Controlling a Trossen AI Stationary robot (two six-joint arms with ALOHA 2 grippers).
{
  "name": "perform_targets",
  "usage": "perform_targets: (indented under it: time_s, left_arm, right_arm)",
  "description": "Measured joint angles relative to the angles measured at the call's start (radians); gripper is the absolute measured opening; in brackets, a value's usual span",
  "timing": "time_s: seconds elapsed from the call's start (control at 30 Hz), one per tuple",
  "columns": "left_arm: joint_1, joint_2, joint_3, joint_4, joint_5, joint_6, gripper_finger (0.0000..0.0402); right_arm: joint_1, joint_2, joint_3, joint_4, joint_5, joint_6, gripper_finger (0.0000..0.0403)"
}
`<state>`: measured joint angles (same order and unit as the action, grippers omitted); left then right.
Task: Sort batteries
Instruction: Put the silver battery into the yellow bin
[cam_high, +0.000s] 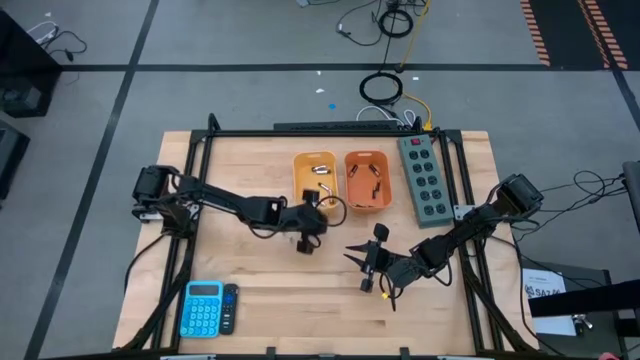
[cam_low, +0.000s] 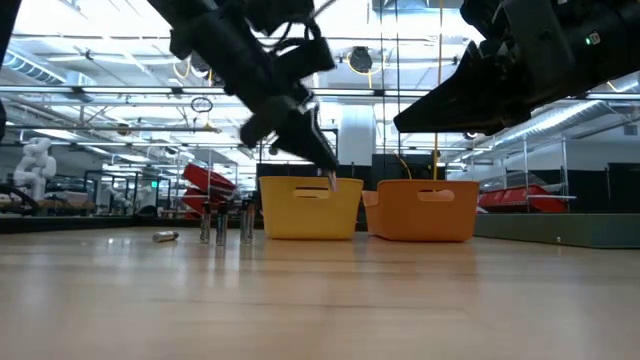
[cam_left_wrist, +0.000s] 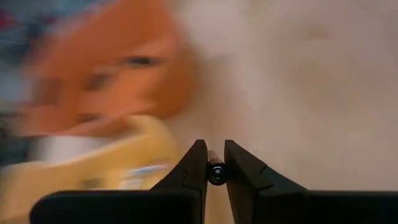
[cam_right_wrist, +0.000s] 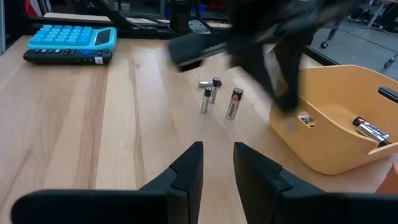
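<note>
My left gripper (cam_high: 318, 207) hangs over the near rim of the yellow bin (cam_high: 314, 163), shut on one small dark battery (cam_left_wrist: 216, 172). In the low view its fingers (cam_low: 322, 160) point down at the bin's front wall (cam_low: 310, 212). My right gripper (cam_high: 358, 258) hovers open above bare table, nearer than the bins. Three batteries (cam_right_wrist: 233, 102) stand upright on their ends on the table and one lies flat beside them (cam_right_wrist: 204, 83). More batteries lie in the yellow bin (cam_right_wrist: 371, 130) and in the orange bin (cam_high: 366, 180). My left gripper pinches the battery (cam_left_wrist: 216, 172) between its two fingertips, with one round end of it facing the wrist camera. The fingers slant down from above toward the yellow bin's rim (cam_low: 330, 182). The battery is lifted clear of the table.
A blue calculator (cam_high: 203, 308) lies by the table's near left corner with a dark remote-like object (cam_high: 230, 306) beside it. A green power strip (cam_high: 425, 177) lies right of the orange bin. Bare wood stretches between the bins and the near edge.
</note>
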<state>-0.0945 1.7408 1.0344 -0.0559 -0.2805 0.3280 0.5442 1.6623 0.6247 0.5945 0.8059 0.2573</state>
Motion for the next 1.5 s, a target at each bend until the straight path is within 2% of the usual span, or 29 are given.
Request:
perform_targets:
  time_s: [0.1, 0.23, 0.33, 0.43, 0.5, 0.6, 0.7, 0.77, 0.97, 1.1, 1.27, 1.5]
  left_arm:
    - [-0.018, -0.025, 0.0, 0.058, -0.167, 0.074, 0.004]
    - [-0.034, -0.049, 0.001, 0.107, -0.236, 0.137, 0.004]
    - [-0.027, -0.052, 0.001, 0.047, -0.325, 0.151, 0.004]
    - [0.0, -0.052, 0.001, -0.114, -0.409, 0.084, 0.0042]
    - [0.018, -0.051, 0.001, -0.232, -0.406, 0.01, 0.0069]
    - [0.024, -0.051, 0.0, -0.337, -0.392, -0.051, 0.0136]
    - [0.015, -0.054, 0.0, -0.379, -0.399, -0.031, 0.0192]
    - [-0.008, -0.069, 0.0, -0.382, -0.42, 0.001, 0.0211]
    - [-0.124, -0.172, 0.0, -0.346, -0.413, 0.056, 0.0221]
    - [-0.179, -0.231, 0.001, -0.369, -0.188, -0.049, 0.0222]
    - [-0.182, -0.193, -0.008, -0.454, -0.101, -0.292, 0.0222]
    - [-0.196, -0.12, -0.038, -0.463, -0.063, -0.349, 0.0223]
  right_arm:
    - [0.006, 0.0, 0.0, 0.0, 0.002, 0.0, 0.0079]
    - [0.008, 0.0, 0.0, -0.003, 0.004, -0.011, 0.0079]
    - [0.007, 0.0, 0.0, -0.003, 0.005, -0.015, 0.0079]
    - [0.008, 0.0, 0.0, -0.002, 0.005, -0.011, 0.0079]
    - [0.008, 0.0, 0.0, -0.002, 0.002, -0.01, 0.0079]
    - [0.008, 0.0, 0.0, -0.001, 0.001, -0.01, 0.0079]
    - [0.008, 0.0, 0.0, 0.0, 0.0, -0.009, 0.0079]
    - [0.008, 0.0, 0.0, 0.0, 0.0, -0.008, 0.0079]
    - [0.008, 0.0, 0.0, -0.004, 0.002, -0.008, 0.0079]
    - [0.008, 0.0, 0.0, -0.004, 0.002, -0.008, 0.0079]
    - [0.008, 0.0, 0.0, 0.004, 0.001, -0.008, 0.0079]
    - [0.008, 0.0, 0.0, 0.005, 0.0, -0.003, 0.0079]
